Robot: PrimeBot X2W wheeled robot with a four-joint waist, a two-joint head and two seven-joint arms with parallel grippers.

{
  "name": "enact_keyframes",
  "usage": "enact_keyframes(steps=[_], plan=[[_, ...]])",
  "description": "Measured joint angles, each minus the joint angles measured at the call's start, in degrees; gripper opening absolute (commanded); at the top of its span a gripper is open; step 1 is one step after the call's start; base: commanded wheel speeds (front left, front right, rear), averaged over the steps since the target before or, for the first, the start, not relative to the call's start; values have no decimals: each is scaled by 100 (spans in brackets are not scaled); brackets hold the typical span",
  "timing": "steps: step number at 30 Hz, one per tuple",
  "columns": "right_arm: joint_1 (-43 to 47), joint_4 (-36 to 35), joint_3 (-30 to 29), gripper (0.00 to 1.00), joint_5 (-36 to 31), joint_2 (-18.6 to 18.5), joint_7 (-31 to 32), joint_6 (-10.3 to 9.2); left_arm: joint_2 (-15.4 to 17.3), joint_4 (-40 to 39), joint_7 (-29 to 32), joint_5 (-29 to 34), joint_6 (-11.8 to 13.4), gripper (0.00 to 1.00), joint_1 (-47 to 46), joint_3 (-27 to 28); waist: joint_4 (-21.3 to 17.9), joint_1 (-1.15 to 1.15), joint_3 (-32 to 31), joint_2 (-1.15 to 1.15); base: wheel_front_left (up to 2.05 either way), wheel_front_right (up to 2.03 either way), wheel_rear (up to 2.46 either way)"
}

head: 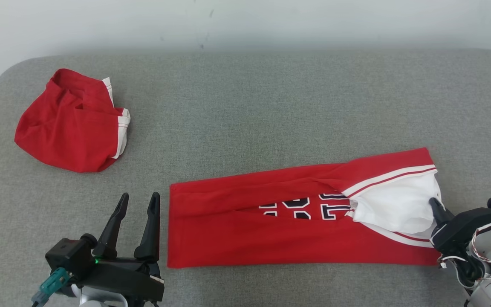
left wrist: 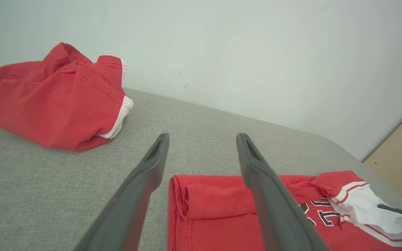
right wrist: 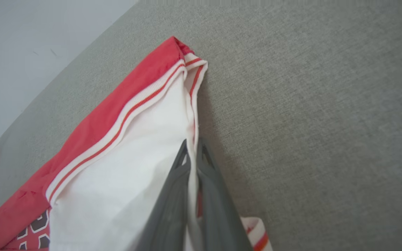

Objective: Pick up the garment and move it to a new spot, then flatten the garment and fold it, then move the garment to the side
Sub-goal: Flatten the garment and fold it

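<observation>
On the grey table point(head: 271, 106), the garment point(head: 245, 238) is laid as a long folded strip, its white right end pinched by the right gripper point(head: 434, 204). The left gripper point(head: 138, 200) is held spread just beside the left end. For a clean fold, that end is probably best clamped through both layers, then both ends lifted evenly.

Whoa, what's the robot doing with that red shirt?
It's folding a red jersey on the grey table. The jersey lies in a folded strip. The right gripper is pinched shut on the white fabric at its right end. The left gripper is open by the left end, holding nothing. Another red garment sits crumpled at the table's far left.
</observation>
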Motion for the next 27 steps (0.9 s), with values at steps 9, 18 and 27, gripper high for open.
enact_keyframes(steps=[9, 18, 27], plan=[[2, 101, -87, 0, -10, -259, -364, 7, -19, -80, 0, 11, 0, 100, 8, -23, -42, 0, -28, 0, 0, 0, 0], [-7, -116, 105, 0, -371, -459, -751, 32, -62, -119, 0, 112, -42, 100, 15, -74, -56, 0, -89, 0, 0, 0, 0], [39, -923, 511, 0, -845, -278, -1124, 48, -113, -68, 0, 116, -38, 100, 131, -93, -32, 0, -282, 0, 0, 0, 0]])
